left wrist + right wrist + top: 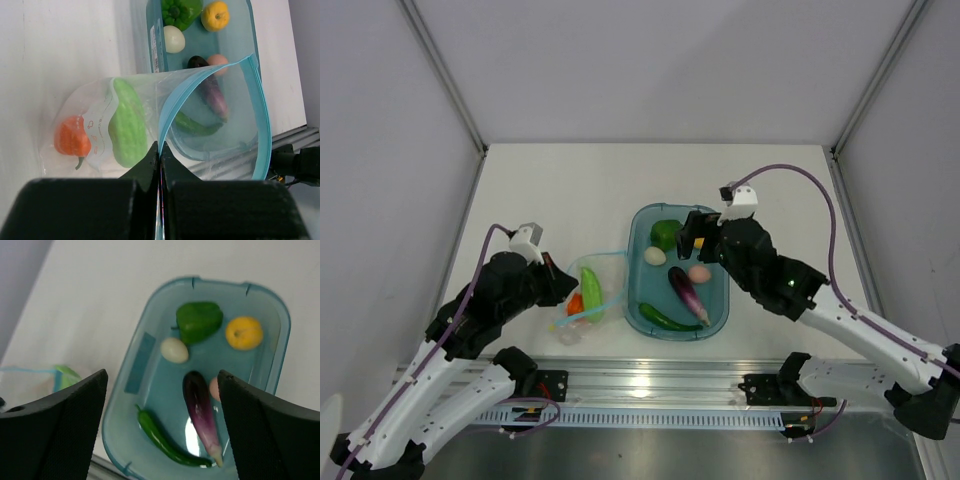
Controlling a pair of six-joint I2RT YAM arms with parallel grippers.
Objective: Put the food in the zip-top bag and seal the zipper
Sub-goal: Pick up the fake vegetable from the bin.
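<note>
The clear zip-top bag lies left of the teal tray, mouth open, its light blue zipper arching wide. Inside are an orange pepper and a pale green pod. My left gripper is shut on the bag's mouth edge. My right gripper is open and empty above the tray. The tray holds a green bell pepper, a yellow fruit, a white egg, a purple eggplant, a green chili and a pink egg.
The tray's near rim sits close to the metal rail at the table's front edge. White walls stand on the left, right and back. The left arm lies beside the bag.
</note>
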